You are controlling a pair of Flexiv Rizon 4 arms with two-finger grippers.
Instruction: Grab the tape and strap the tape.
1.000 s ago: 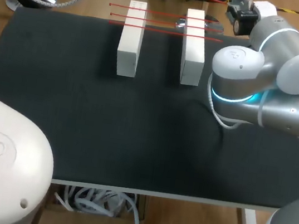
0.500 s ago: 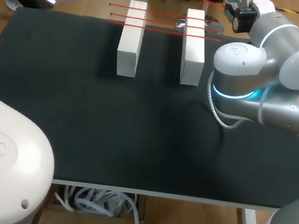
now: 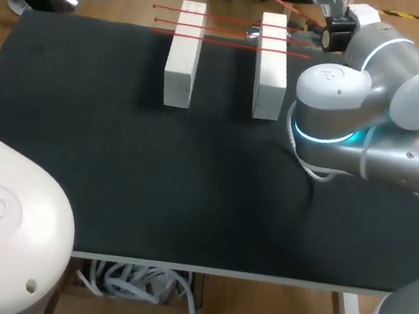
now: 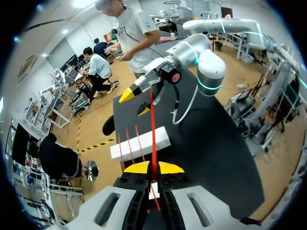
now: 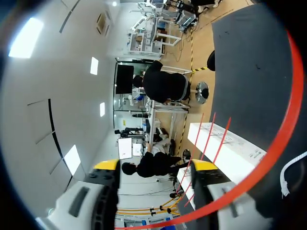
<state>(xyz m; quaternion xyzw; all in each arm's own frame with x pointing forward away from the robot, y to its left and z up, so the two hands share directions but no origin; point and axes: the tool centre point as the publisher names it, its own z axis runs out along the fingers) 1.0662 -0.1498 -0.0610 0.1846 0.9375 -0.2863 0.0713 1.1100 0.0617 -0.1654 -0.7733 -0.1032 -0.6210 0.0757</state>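
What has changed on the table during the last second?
The right gripper shifted slightly near the far edge of the table, and the red strap leading to it now runs straighter. The two white blocks and the three straps laid across them stayed put.

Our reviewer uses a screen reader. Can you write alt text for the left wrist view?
The left pincer is shut on a red strap that stretches ahead to the right pincer, above a black table and a white block crossed by three more straps.
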